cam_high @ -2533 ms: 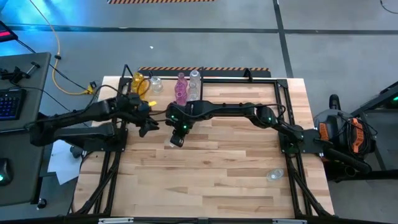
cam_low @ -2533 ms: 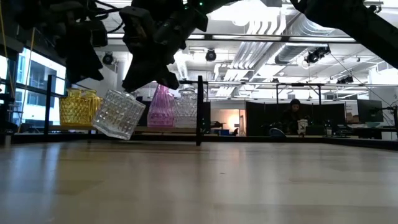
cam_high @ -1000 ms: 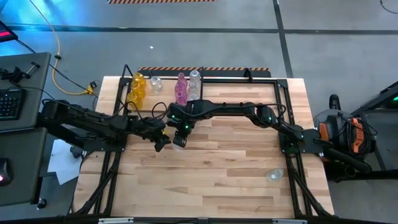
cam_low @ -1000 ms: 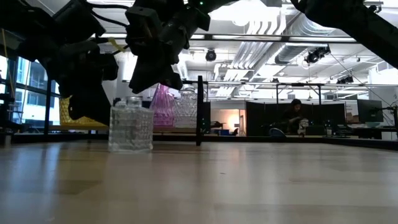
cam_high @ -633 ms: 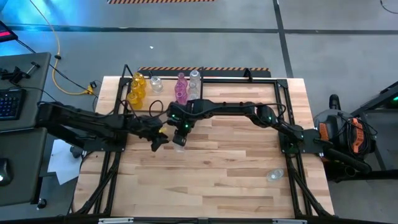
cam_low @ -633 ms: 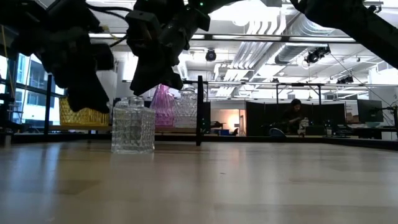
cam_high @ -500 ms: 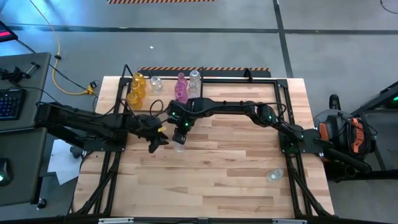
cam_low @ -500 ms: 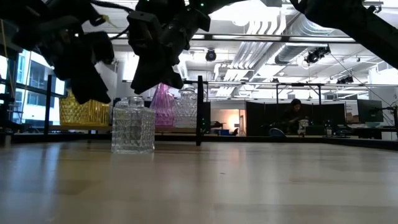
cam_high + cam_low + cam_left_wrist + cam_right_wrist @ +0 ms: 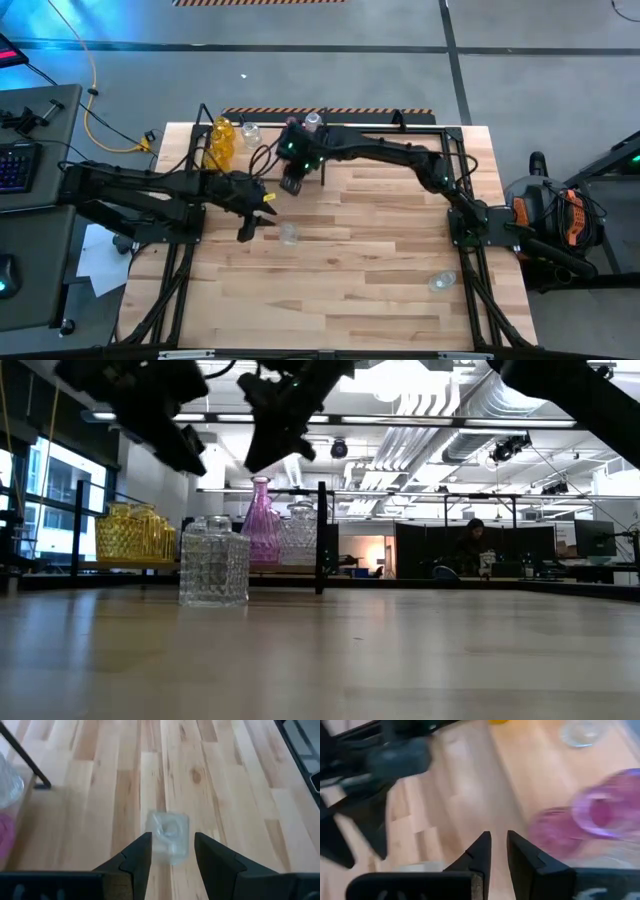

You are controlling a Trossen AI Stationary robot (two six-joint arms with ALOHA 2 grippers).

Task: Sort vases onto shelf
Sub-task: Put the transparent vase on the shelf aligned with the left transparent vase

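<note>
At the left of the pale butcher-block bench (image 9: pixel 340 280), the left arm is seen reaching in from the side, its left claw (image 9: pixel 250 226) raised above the boards with the two dark fingers (image 9: pixel 136 857) only partly open and nothing held between them. Just beside that claw, toward the bench's middle, a small clear faceted glass vase of squarish body (image 9: pixel 289 234) is shown standing upright on the bare wood, apart from both claws; in the left wrist view it lies beyond the gap of the fingers, untouched (image 9: pixel 168 836). In the low view the same vase (image 9: pixel 213 561) is seen standing in front of the shelf.

Along the far edge, the low black rod-framed shelf with a pale wood board (image 9: pixel 385 128) is shown carrying the sorted vases. At its left end the amber-yellow faceted glass vases (image 9: pixel 220 140) are grouped, with a small clear glass vase (image 9: pixel 249 133) near them. Farther right a pink narrow-necked glass vase (image 9: pixel 261 525) and a clear bulbous glass vase (image 9: pixel 313 122) stand near the black upright divider (image 9: pixel 321 535).

Over this part of the shelf the right claw (image 9: pixel 293 182) is held above the bench, its fingers (image 9: pixel 479 851) drawn to a narrow gap and empty.

Near the bench's right front corner one more small clear glass vase (image 9: pixel 441 282) is seen, well apart from everything else.
</note>
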